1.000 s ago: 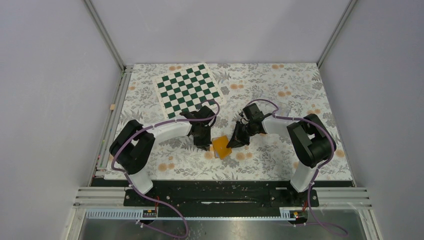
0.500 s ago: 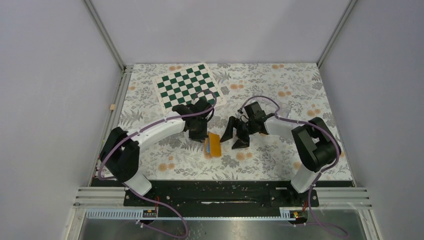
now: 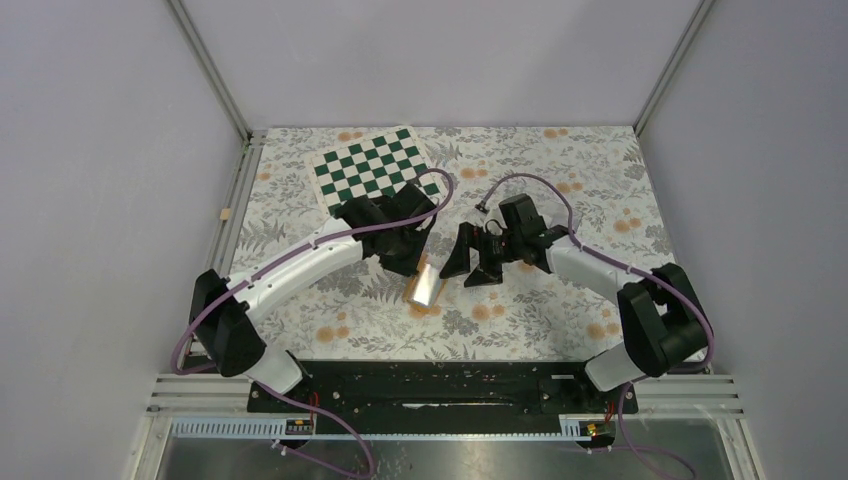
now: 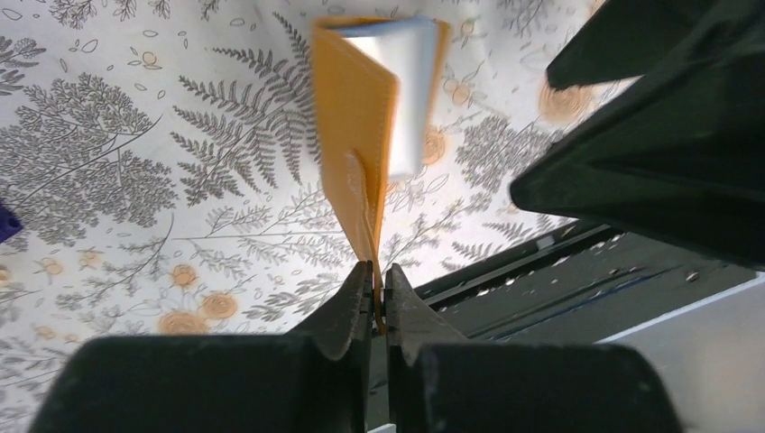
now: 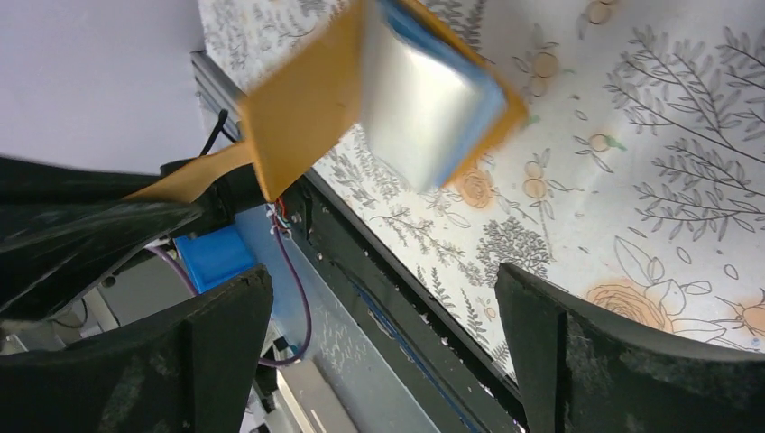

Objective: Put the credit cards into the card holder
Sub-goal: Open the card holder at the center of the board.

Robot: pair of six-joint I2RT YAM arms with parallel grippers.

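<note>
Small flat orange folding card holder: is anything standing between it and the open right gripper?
Nothing visible does. In the right wrist view the small flat orange folding card holder, light blue inside, hangs in open air ahead of the right gripper, whose jaws are spread. Only the left gripper touches it, pinching one flap.

Here's the desk (image 3: pixel 560 170), covered in a floral cloth of grey ferns and orange blossoms. A green-and-white chessboard (image 3: pixel 368 178) lies flat at the far left, turned at an angle to the desk's edges. A tiny tan block (image 3: pixel 225 214) sits out by the left rail, well apart from the board. Plain grey walls (image 3: pixel 440 60) close in on three sides, and a black mounting plate (image 3: pixel 430 385) runs along the near edge.
</note>
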